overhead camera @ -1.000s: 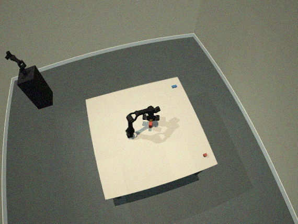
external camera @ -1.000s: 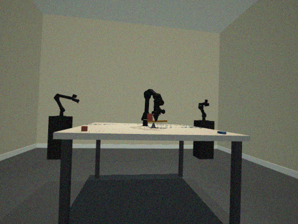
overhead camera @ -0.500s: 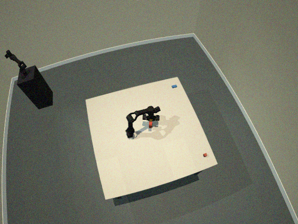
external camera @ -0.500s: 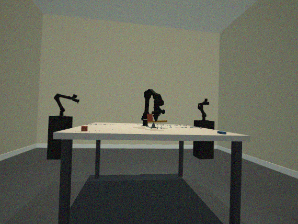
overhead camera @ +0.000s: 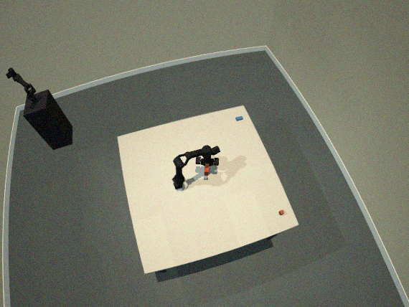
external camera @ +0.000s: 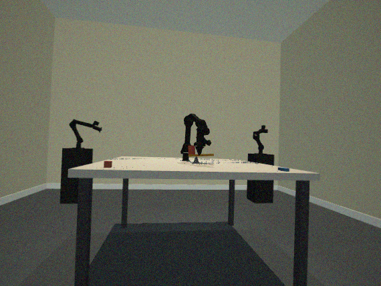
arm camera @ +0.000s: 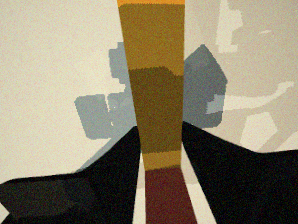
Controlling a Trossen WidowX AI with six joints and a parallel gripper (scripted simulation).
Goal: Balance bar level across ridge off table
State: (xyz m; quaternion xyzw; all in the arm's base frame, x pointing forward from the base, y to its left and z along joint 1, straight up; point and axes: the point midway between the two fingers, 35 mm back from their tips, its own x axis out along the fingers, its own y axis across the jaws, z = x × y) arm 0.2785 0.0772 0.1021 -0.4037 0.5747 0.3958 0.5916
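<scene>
The bar (overhead camera: 207, 170), seen from the top camera, is a short yellow-and-red strip near the middle of the white table (overhead camera: 172, 229), under the black arm's gripper (overhead camera: 207, 162), which is clenched on it; a blue block (overhead camera: 239, 118) lies far off at about 1 o'clock from it, a small red cube (overhead camera: 281, 212) far off at about 4 o'clock.

From the exterior camera the bar (external camera: 204, 155) runs roughly level just above the grey ridge (external camera: 195, 160) — contact between the two cannot be told; a red block (external camera: 191, 150) stands up at its left end.

In the wrist view the bar (arm camera: 154, 90) runs from 6 to 12 o'clock between the dark fingers, its near end dark red; grey shadows show on both sides.
</scene>
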